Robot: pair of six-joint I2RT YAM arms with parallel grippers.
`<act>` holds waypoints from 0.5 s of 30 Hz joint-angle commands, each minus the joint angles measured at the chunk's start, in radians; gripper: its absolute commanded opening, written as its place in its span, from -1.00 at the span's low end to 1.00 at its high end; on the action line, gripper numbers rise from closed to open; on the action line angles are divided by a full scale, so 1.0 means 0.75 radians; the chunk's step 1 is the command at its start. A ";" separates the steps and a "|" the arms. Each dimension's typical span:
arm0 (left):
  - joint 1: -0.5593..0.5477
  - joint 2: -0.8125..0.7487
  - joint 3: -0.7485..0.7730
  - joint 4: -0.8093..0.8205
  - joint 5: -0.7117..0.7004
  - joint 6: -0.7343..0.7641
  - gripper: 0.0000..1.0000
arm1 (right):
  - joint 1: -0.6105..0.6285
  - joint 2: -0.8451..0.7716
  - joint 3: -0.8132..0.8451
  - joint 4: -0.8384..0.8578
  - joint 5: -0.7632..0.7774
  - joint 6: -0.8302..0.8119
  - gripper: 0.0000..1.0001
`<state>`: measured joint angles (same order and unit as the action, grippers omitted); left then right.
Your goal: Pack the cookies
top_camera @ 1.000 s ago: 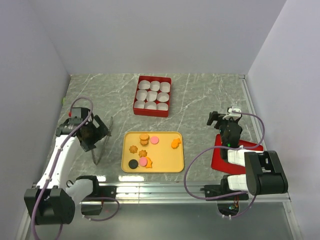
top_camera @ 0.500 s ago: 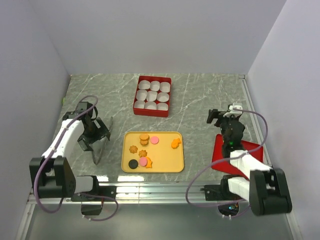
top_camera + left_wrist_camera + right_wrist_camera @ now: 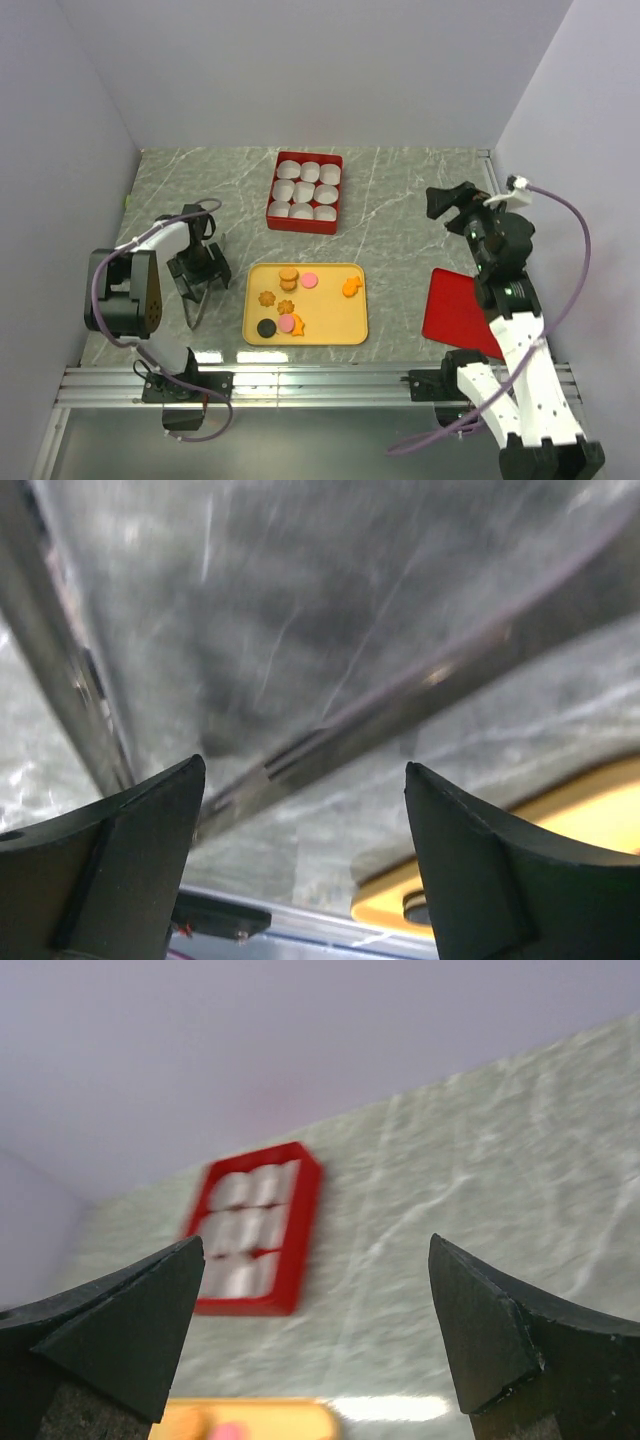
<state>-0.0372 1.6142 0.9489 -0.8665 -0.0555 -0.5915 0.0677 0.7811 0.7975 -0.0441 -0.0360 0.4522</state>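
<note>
Left arm folded low, left gripper (image 3: 304, 768) aimed down just beside the yellow tray (image 3: 355, 330) – jaws spread wide, right arm reared high, right gripper (image 3: 316, 1243) gaping, empty – cookies (image 3: 288, 276) lying on the tray

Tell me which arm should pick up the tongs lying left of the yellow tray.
Left. The left gripper hangs open directly over the tongs; the right gripper is raised on the far side of the yellow tray.

tan, pink, orange cookies (image 3: 288, 274), yellow tray (image 3: 335, 320), red box (image 3: 300, 226), grey marbled table (image 3: 400, 200)
</note>
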 commanded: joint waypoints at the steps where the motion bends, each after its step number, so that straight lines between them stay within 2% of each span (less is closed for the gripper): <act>1: -0.002 0.046 0.054 0.079 -0.038 0.052 0.75 | 0.000 -0.056 -0.030 -0.336 -0.168 0.356 1.00; 2: -0.002 0.077 0.058 0.084 -0.045 0.064 0.96 | 0.000 -0.043 -0.041 -0.332 -0.258 0.354 1.00; 4: -0.004 0.104 0.068 0.108 -0.059 0.077 0.99 | 0.000 0.016 -0.014 -0.377 -0.381 0.344 0.98; 7: -0.002 0.161 0.089 0.139 -0.065 0.114 0.94 | -0.002 0.071 0.045 -0.516 -0.400 0.303 0.87; 8: -0.002 0.175 0.113 0.153 -0.061 0.132 0.70 | -0.002 0.067 0.049 -0.538 -0.400 0.299 0.85; 10: -0.004 0.214 0.146 0.163 -0.047 0.146 0.46 | -0.002 0.020 0.033 -0.543 -0.392 0.299 0.85; 11: -0.004 0.253 0.182 0.171 -0.041 0.161 0.19 | -0.002 0.000 0.025 -0.536 -0.390 0.303 0.85; 15: -0.008 0.345 0.295 0.167 -0.041 0.183 -0.14 | -0.002 -0.076 0.002 -0.563 -0.371 0.283 0.84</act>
<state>-0.0418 1.8004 1.1187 -0.8730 -0.0353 -0.4831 0.0673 0.7761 0.7906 -0.4480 -0.3008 0.6678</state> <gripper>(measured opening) 0.456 0.921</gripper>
